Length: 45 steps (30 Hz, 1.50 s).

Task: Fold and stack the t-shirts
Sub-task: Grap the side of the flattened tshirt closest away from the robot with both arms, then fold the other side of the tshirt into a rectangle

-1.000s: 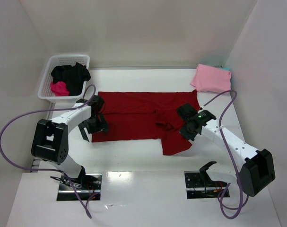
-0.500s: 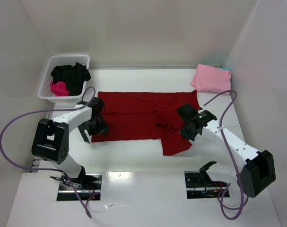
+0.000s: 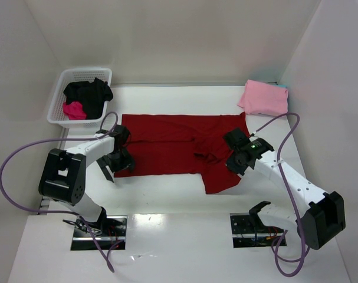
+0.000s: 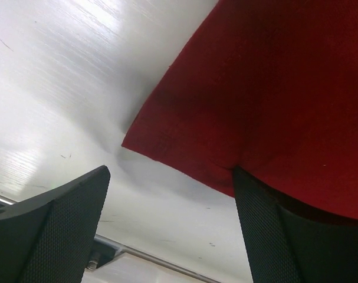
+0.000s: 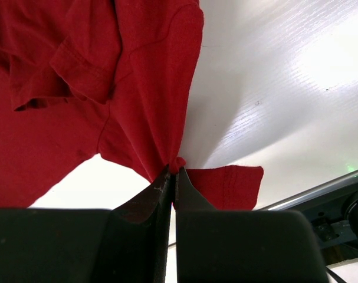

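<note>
1. The basket (image 3: 56,106) at the table's (image 3: 167,197) 10 o'clock corner holds a black shirt (image 3: 89,93) and a magenta shirt (image 3: 74,109). Only the top view shows them.
2. The left gripper (image 3: 116,160) sits at the 8 o'clock corner of the red shirt (image 3: 167,141). Its wrist view shows what the top view cannot: the fingers (image 4: 49,236) are spread, with the hem corner between them, ungripped.
3. The red shirt lies spread across the table's middle, with a flap reaching toward 5 o'clock.
4. The right gripper (image 3: 233,160) is at the shirt's 4 o'clock. In its wrist view the fingers (image 5: 149,200) are pressed together, pinching a red fold.
5. The pink shirt (image 3: 264,97) lies folded at 2 o'clock and appears in the top view only.
</note>
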Each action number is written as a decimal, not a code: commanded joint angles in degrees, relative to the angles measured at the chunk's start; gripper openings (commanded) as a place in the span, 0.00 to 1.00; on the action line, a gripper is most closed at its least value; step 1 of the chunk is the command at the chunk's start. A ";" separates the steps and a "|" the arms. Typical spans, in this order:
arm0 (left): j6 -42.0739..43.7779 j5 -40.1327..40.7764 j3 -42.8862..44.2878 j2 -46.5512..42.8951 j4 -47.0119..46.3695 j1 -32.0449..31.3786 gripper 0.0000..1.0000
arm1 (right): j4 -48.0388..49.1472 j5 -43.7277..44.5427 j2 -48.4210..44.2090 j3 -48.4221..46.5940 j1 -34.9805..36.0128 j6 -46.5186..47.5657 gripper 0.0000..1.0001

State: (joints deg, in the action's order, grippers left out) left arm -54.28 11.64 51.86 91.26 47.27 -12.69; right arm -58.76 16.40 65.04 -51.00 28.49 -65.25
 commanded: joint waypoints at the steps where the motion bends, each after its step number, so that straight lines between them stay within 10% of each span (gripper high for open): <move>1: -2.93 1.46 -2.02 0.05 -2.61 -0.32 0.91 | -0.21 0.21 -1.84 0.38 -0.28 0.57 0.06; 11: -5.31 4.80 -3.08 -0.56 -4.90 -0.32 0.62 | 0.32 -0.32 -1.84 0.38 -0.28 0.57 0.06; 20: -4.78 5.32 -3.60 -2.40 -6.74 -0.32 0.03 | 0.32 -0.32 -1.84 0.38 -0.28 0.57 0.06; 45: 4.35 6.37 11.33 -13.92 1.43 -1.90 0.00 | 1.01 2.49 -6.58 -5.77 -3.60 -0.84 0.00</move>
State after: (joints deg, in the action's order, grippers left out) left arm -53.28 15.55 60.53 78.02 45.91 -14.46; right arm -58.76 16.21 60.95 -52.99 27.51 -65.10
